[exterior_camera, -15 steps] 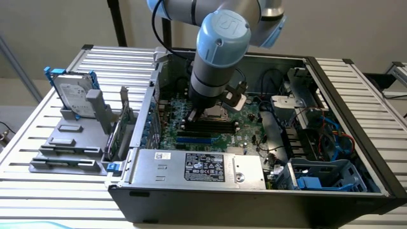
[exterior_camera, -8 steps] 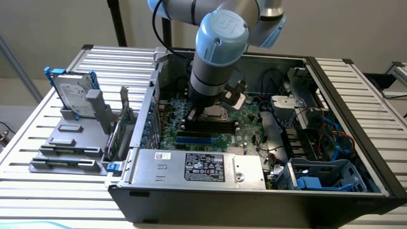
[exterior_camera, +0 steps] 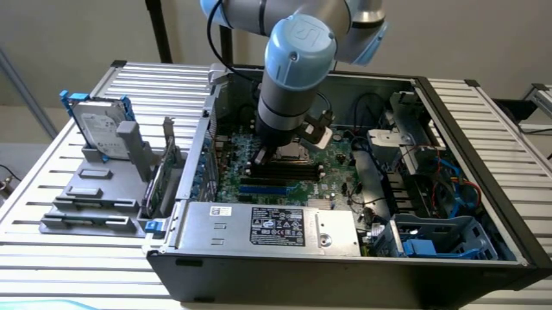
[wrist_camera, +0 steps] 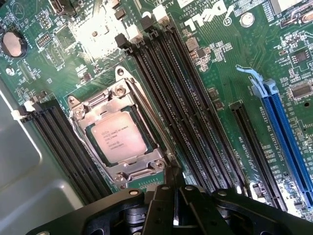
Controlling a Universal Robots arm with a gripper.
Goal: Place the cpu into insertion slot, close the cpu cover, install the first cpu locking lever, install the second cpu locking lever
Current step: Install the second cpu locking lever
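Note:
The cpu (wrist_camera: 117, 142) lies flat in the insertion slot (wrist_camera: 80, 120) on the green board, its pale metal top facing up. The silver cpu cover (wrist_camera: 108, 105) is folded down around it as a frame. A thin metal locking lever (wrist_camera: 146, 115) runs along the socket's side next to the black memory slots. My gripper (wrist_camera: 173, 180) is shut, with its tips right at that lever's end at the socket's corner. I cannot tell whether they touch the lever. In the exterior view the arm reaches straight down into the open computer case, the gripper (exterior_camera: 278, 154) low over the board.
Long black memory slots (wrist_camera: 195, 122) flank the socket, and a blue card slot (wrist_camera: 288, 137) lies farther off. The power supply (exterior_camera: 267, 226) fills the case's near side. Cables and a drive cage (exterior_camera: 435, 236) crowd the exterior view's right. A hard drive (exterior_camera: 99, 129) stands on a grey rack outside.

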